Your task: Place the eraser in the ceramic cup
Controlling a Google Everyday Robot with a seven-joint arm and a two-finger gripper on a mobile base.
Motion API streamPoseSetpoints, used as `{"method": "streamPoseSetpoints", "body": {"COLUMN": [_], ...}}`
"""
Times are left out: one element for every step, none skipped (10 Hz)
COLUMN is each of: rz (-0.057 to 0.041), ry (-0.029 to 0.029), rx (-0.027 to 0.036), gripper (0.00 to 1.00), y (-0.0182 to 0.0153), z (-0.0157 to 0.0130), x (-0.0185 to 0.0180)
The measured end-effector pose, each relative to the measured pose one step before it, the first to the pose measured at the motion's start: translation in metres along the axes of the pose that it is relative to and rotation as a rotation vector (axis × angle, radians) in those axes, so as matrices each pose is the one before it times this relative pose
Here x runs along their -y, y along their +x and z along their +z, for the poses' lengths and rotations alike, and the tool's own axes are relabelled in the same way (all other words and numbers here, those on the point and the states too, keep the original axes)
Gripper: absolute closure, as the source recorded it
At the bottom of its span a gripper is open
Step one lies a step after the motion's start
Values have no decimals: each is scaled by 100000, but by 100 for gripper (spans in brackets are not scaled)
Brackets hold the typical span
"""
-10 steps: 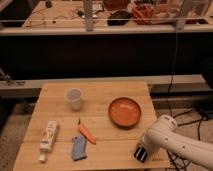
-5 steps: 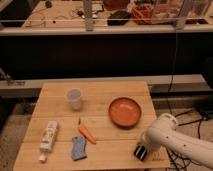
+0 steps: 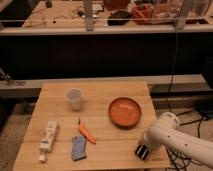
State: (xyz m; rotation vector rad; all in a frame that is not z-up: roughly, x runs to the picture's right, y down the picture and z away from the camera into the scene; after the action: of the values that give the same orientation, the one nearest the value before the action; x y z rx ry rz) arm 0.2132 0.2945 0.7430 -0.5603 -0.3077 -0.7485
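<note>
Ceramic cup (image 3: pixel 74 98) upright, end effector (image 3: pixel 142 151) low near orange bowl (image 3: pixel 125 112)

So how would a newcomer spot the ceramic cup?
Start at the wooden table, where the gripper sits at the front right edge. The ceramic cup stands upright in the back left part, away from it. It is the pale, handleless tumbler, smaller than the wide orange bowl to its right.
</note>
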Motion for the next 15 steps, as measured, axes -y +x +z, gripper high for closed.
{"method": "streamPoseSetpoints", "body": {"rz": [-168, -76, 104, 79, 120, 224, -382, -325, -45, 72, -262, -404, -342, -92, -525], "ry": [-132, 199, 383, 230, 94, 186, 269, -49, -91, 151, 396, 115, 10, 23, 258], "rx": [25, -154, -267, -222, -276, -789, -253, -79, -172, -439, -317, -224, -243, -338, -475], "gripper": [100, 100, 100, 100, 100, 100, 100, 100, 100, 100, 100, 100, 100, 100, 100], "y": [-68, 28, 95, 78, 94, 405, 183, 85, 126, 243, 155, 134, 176, 190, 180], "z": [24, -1, -40, -101, -109, -470, -527, -167, -178, -319, -291, -294, -279, -163, -270], "x": [-37, 46, 152, 81, 36, 288, 529, 250, 65, 119, 380, 403, 405, 213, 552]}}
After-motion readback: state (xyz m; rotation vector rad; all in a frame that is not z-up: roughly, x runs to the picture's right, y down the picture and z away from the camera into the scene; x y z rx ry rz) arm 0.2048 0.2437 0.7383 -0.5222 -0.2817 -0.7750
